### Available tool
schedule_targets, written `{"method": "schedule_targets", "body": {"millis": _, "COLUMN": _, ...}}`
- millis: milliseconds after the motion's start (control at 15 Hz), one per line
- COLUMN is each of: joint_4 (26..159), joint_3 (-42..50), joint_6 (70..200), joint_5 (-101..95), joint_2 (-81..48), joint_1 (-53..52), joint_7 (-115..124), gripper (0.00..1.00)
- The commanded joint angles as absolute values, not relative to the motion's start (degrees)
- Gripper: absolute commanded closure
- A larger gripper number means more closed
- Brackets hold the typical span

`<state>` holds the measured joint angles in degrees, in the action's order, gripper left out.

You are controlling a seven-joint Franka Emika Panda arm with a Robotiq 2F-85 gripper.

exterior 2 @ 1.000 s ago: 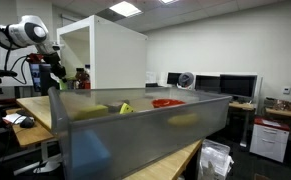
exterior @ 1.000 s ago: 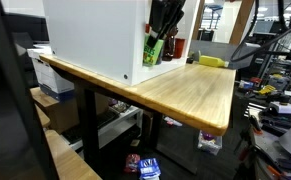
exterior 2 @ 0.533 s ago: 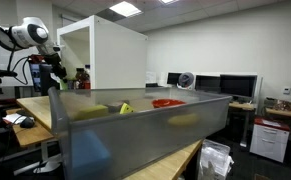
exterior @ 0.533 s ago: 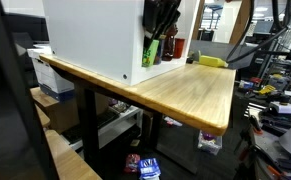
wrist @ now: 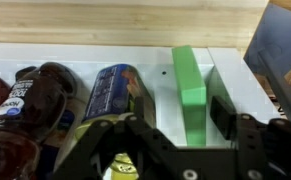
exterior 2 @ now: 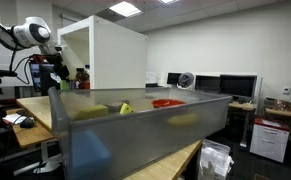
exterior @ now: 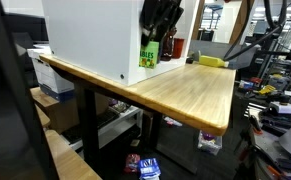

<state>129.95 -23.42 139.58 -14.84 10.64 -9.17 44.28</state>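
My gripper (wrist: pixel 183 112) reaches into an open-fronted white cabinet (exterior: pixel 90 35) on a wooden table (exterior: pixel 190 90). A green carton (wrist: pixel 190 85) stands between the jaws; white shelf shows on both sides of it, so the fingers are apart from it and open. The right pad (wrist: pixel 222 115) is a little way off the carton's side. In an exterior view the gripper (exterior: pixel 163 15) hangs just above the green carton (exterior: pixel 147 55) at the cabinet's front corner. In an exterior view the arm (exterior 2: pixel 30 32) bends down to the gripper (exterior 2: pixel 57 72) beside the cabinet.
Left of the carton on the shelf lie a blue can (wrist: pixel 113 90) and dark sauce bottles (wrist: pixel 25 100). A yellow-green item (wrist: pixel 120 168) shows under the gripper body. A translucent bin (exterior 2: pixel 135 125) fills the foreground. A yellow object (exterior: pixel 213 61) lies at the table's far end.
The jaws have spread apart and let go of the green carton. The carton, tilted and partly hidden before, now stands upright at the cabinet's front corner.
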Motion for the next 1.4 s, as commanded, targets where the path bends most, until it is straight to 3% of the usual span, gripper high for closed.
{"method": "schedule_targets", "body": {"millis": 0, "joint_4": 129.44, "joint_3": -22.11, "joint_6": 139.85, "joint_5": -14.52, "joint_2": 11.57, "joint_1": -9.95, "joint_7": 45.06, "gripper": 0.04}}
{"method": "schedule_targets", "body": {"millis": 667, "joint_4": 131.40, "joint_3": -18.10, "joint_6": 138.17, "joint_5": -3.28, "joint_2": 15.10, "joint_1": -12.28, "joint_7": 33.92, "gripper": 0.00}}
{"method": "schedule_targets", "body": {"millis": 733, "joint_4": 131.92, "joint_3": -17.86, "joint_6": 138.35, "joint_5": -3.06, "joint_2": 15.76, "joint_1": -12.03, "joint_7": 33.43, "gripper": 0.09}}
{"method": "schedule_targets", "body": {"millis": 800, "joint_4": 132.37, "joint_3": -17.67, "joint_6": 138.83, "joint_5": -3.24, "joint_2": 16.28, "joint_1": -11.77, "joint_7": 33.00, "gripper": 0.25}}
{"method": "schedule_targets", "body": {"millis": 1333, "joint_4": 136.22, "joint_3": -16.29, "joint_6": 143.84, "joint_5": -6.20, "joint_2": 20.07, "joint_1": -9.11, "joint_7": 31.46, "gripper": 0.65}}
